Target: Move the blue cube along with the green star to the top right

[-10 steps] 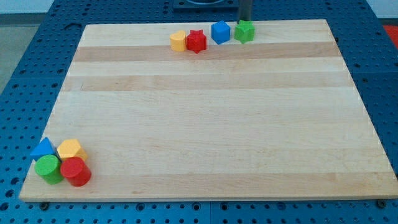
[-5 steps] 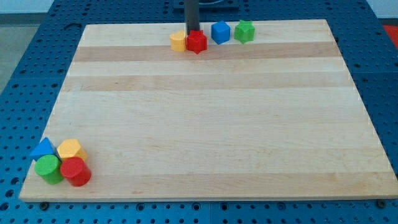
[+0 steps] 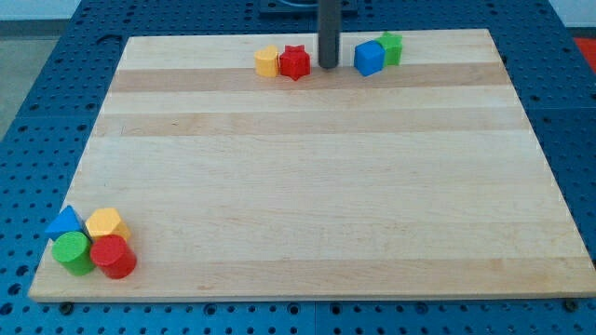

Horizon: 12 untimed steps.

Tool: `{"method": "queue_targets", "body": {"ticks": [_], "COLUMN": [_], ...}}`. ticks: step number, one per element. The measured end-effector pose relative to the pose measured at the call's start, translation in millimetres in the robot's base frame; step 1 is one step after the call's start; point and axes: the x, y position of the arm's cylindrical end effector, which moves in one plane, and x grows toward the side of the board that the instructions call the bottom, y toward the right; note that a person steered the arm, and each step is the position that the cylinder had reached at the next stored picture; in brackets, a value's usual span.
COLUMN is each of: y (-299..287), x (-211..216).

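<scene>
The blue cube sits near the view's top edge of the wooden board, right of centre. The green star touches it on its right, slightly further up. My tip is on the board just left of the blue cube, with a small gap between them. It stands between the blue cube and the red star.
A yellow block touches the red star's left side. At the view's bottom left sits a cluster: a blue triangular block, a yellow block, a green cylinder and a red cylinder.
My tip went left behind the red star, then came back right. The blue cube and green star have shifted to the right together.
</scene>
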Motion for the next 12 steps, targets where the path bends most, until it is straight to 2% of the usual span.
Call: {"method": "queue_targets", "body": {"ticks": [2, 3, 4, 5, 6, 8, 9, 10, 11, 12], "y": [122.1, 132.1, 109.9, 71.1, 67.1, 147.4, 128.1, 63.5, 66.3, 101.9], "x": [-39.5, -41.4, -23.6, 17.9, 46.0, 39.5, 49.8, 60.2, 44.0, 25.9]}}
